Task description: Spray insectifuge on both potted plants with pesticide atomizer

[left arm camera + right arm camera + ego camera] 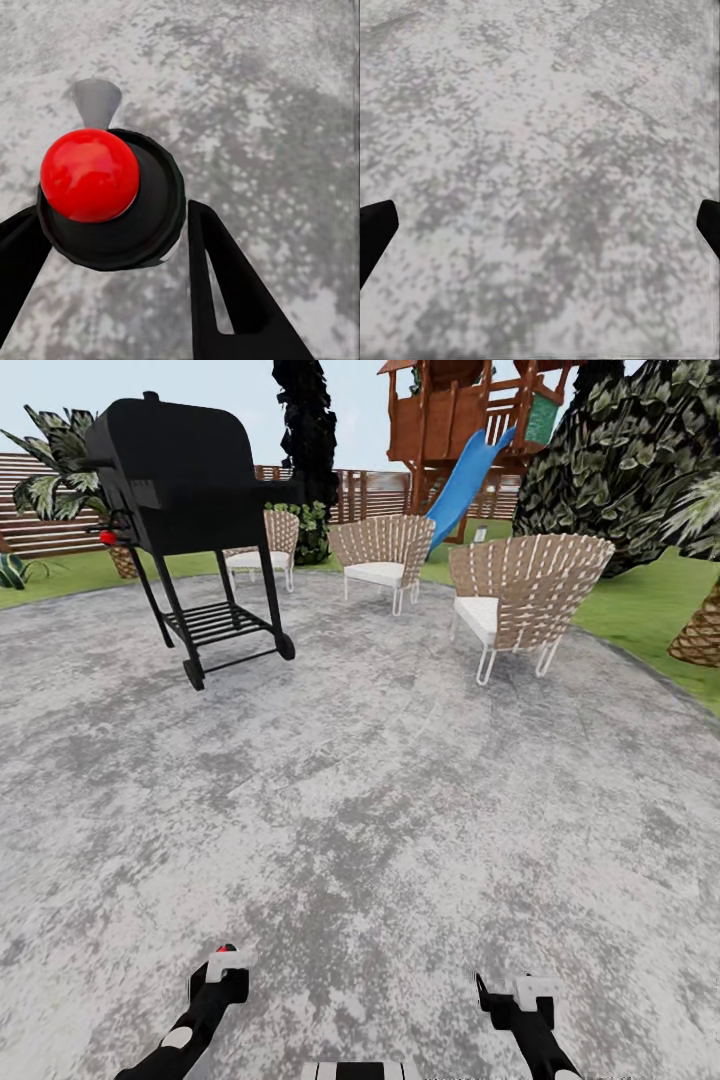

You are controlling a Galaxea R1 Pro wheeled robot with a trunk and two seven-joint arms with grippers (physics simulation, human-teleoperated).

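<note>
**Here, atomizer held over the grey patio**

Here the left gripper (112, 247) has its black fingers (225, 285) clamped either side of the pesticide atomizer (109, 199), a dark round-bodied bottle with a glossy red ball top and a pale grey nozzle. In the head view the same left gripper (222, 972) shows a speck of red at its tip. The right gripper (540, 225) is spread wide, its fingers holding nothing above the mottled grey round patio (380, 800). Beyond the patio's middle stands a black wheeled barbecue grill (185, 510). Right of the grill sit three woven wicker chairs (520, 595) with white cushions, a wooden play tower with a blue slide (465, 475) behind them.
</note>
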